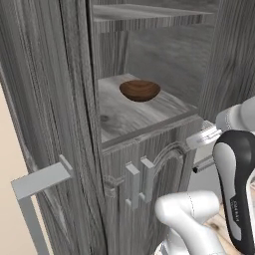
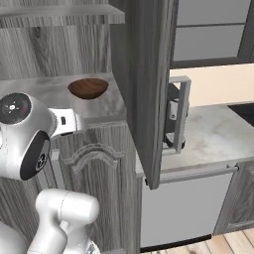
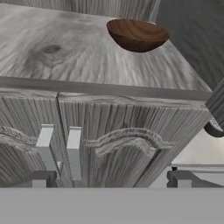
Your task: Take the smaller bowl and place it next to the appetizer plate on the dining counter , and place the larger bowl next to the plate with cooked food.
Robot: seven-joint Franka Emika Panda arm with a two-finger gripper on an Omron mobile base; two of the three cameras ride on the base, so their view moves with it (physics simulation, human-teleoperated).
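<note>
I have the smaller bowl (image 1: 140,90), a shallow dark-brown wooden one, sitting upright on the grey wood-grain shelf (image 1: 124,112) of an open tall cabinet, toward the back of the shelf and nearer its right side as I see it from the left base view. From the right base view the same bowl (image 2: 88,88) rests close to the shelf's right end, just beside the open cabinet door (image 2: 146,89) that swings out in front of the pale marbled worktop (image 2: 213,131). In the hand view the bowl (image 3: 137,35) is at the top, beyond the shelf's front edge, with nothing touching it. My gripper (image 3: 111,178) is spread wide and holding nothing; its two dark finger tips (image 3: 38,179) show far apart at the bottom of the hand view, along with the lower cabinet doors (image 3: 105,140) and their two pale upright handles (image 3: 59,151). The hand sits slightly above the shelf's level and in front of the cabinet face, well apart from the bowl. In the left base view the white arm (image 1: 234,164) rises at the lower right, its wrist reaching toward the shelf's front right corner, and a pale bar handle (image 1: 37,187) juts from the door at the left.
</note>
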